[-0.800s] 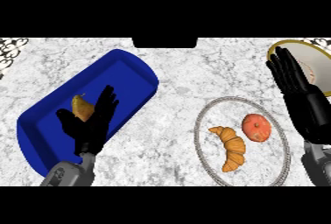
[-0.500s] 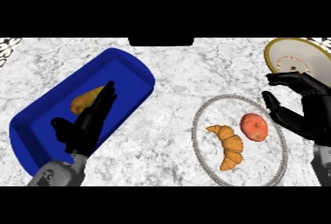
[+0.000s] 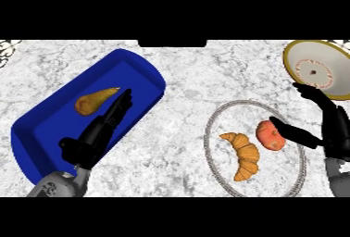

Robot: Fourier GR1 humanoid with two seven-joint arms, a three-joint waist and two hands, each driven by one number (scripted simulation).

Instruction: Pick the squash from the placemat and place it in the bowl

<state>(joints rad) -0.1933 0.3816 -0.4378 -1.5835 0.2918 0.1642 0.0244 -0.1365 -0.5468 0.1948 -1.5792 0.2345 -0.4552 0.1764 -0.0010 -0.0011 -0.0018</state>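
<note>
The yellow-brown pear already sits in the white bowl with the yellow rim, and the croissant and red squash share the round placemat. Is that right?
Not quite. The head view shows the yellow-brown pear lying in the blue tray, not in the white yellow-rimmed bowl. The golden croissant and the red squash do share the round placemat.

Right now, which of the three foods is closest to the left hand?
The pear, alone in the blue tray beside the left hand; the croissant and red squash sit on the placemat.
</note>
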